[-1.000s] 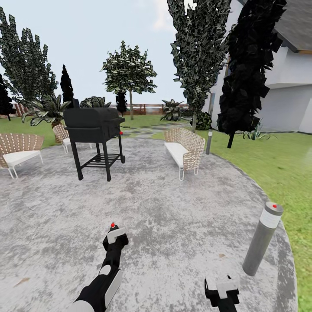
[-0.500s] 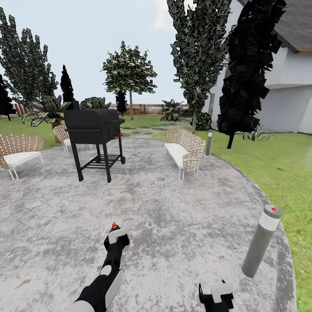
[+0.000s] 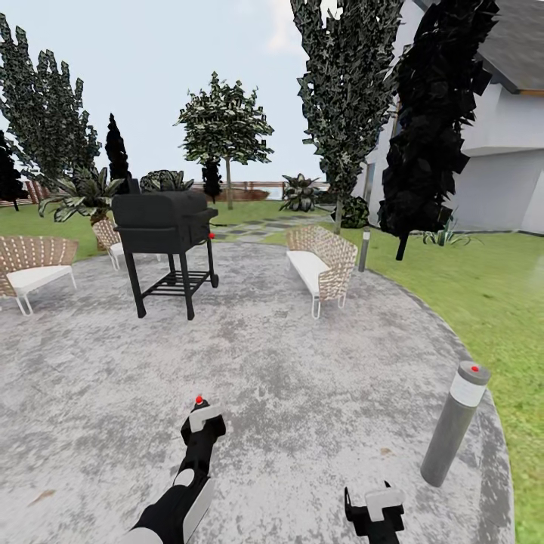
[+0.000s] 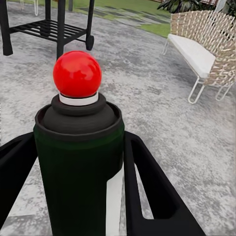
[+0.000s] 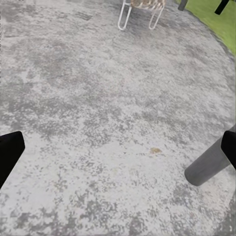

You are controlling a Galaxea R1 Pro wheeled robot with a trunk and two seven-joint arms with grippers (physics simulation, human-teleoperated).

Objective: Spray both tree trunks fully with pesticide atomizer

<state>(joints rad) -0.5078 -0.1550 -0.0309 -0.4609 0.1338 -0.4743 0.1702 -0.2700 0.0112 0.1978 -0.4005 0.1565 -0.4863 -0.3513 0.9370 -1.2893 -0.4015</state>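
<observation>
The pesticide atomizer [image 3: 199, 403] is held upright over the grey patio, with my left gripper [image 3: 202, 425] shut on it. In the left wrist view the atomizer [image 4: 78, 167] is a dark green bottle with a red ball on top, and black fingers [image 4: 147, 187] press both its sides. My right gripper [image 3: 375, 508] hangs low over the patio, open and holding nothing. Its fingertips [image 5: 10, 150] stand wide apart. Trees rise far beyond the patio: one with a rounded canopy [image 3: 225, 125] and a tall leafy one [image 3: 347, 91] by the house. I cannot tell which are the task's trees.
A black grill [image 3: 168, 219] stands ahead on the left. A wicker bench [image 3: 323, 264] is ahead to the right and a wicker chair [image 3: 30, 261] at far left. A grey bollard [image 3: 452, 427] stands near my right arm. Lawn [image 3: 491, 295] borders the patio, with a white house [image 3: 499, 174] beyond.
The whole view has shifted slightly, so the camera moved. The left gripper with the atomizer sits a little lower in view, and the right gripper has drifted left and down.
</observation>
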